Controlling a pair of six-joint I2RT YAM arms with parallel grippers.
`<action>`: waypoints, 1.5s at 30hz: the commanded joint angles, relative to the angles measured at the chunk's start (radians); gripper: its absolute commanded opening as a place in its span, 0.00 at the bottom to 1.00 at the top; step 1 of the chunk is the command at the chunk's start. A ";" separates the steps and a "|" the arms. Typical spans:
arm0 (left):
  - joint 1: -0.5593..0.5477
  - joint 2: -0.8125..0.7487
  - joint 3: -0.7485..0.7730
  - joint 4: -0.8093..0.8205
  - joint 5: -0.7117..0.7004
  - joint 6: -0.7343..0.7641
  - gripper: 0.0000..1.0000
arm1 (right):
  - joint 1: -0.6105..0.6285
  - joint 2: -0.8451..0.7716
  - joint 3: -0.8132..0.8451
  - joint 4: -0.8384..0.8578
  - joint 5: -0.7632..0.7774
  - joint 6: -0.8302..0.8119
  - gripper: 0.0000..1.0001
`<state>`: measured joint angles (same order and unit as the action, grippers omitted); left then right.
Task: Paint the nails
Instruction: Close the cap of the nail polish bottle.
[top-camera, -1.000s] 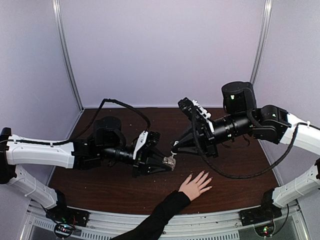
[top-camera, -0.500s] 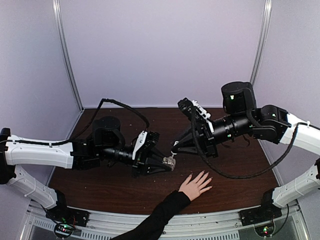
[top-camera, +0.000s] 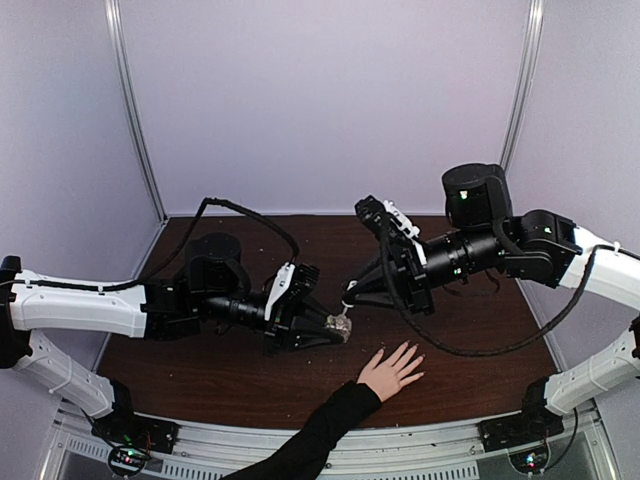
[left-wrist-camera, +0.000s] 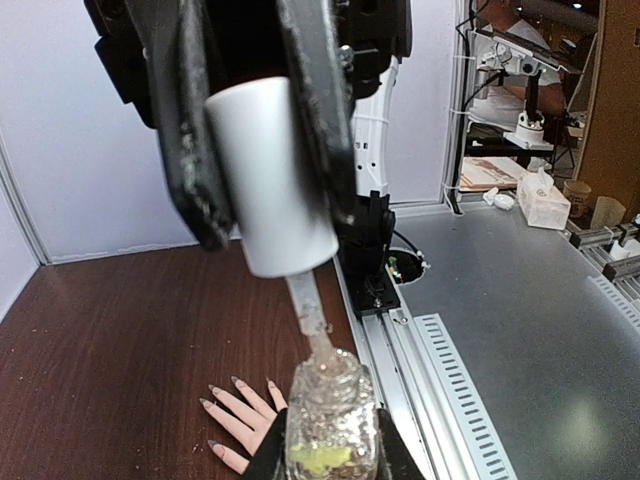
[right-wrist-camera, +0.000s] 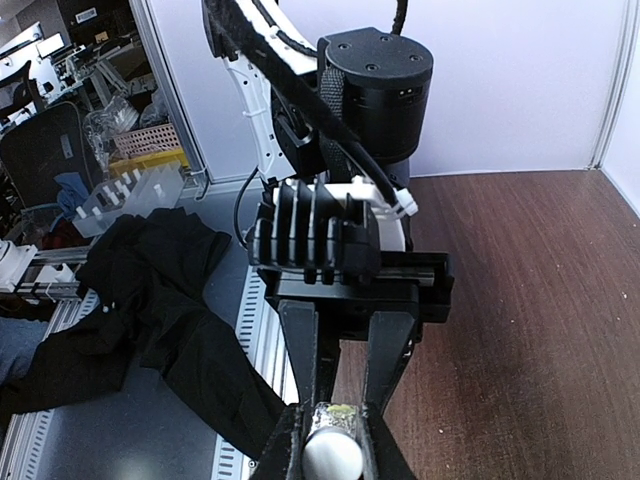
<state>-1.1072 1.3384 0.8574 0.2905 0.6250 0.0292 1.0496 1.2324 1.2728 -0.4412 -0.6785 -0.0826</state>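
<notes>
The nails (left-wrist-camera: 206, 403) tip the spread fingers of a lifelike model hand (top-camera: 390, 370) that lies palm down on the dark wooden counter (top-camera: 220, 370) near its front edge, a black sleeve (top-camera: 310, 440) behind it. Well above the hand, the left pincer (top-camera: 338, 328) is clenched around a small clear glass bottle (left-wrist-camera: 330, 420). The right pincer (top-camera: 352, 292) grasps a white cap (left-wrist-camera: 270, 180), whose brush stem (left-wrist-camera: 308, 305) reaches down into the bottle's neck.

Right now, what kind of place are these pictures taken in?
Probably a robotics lab: a dark wooden table boxed in by pale panels, a left arm and right arm bolted at its edge, and cluttered workbenches beyond the enclosure.
</notes>
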 joint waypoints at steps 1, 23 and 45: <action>-0.003 -0.021 0.002 0.046 0.010 0.015 0.00 | 0.009 0.006 0.030 -0.009 0.032 -0.014 0.00; -0.005 -0.003 0.040 -0.004 -0.040 -0.020 0.00 | 0.022 0.015 0.028 -0.030 0.045 -0.038 0.00; -0.004 -0.010 0.036 0.033 -0.054 -0.049 0.00 | 0.031 0.032 0.023 -0.027 0.080 -0.048 0.00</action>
<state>-1.1072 1.3396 0.8680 0.2611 0.5869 0.0147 1.0710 1.2579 1.2728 -0.4721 -0.6220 -0.1131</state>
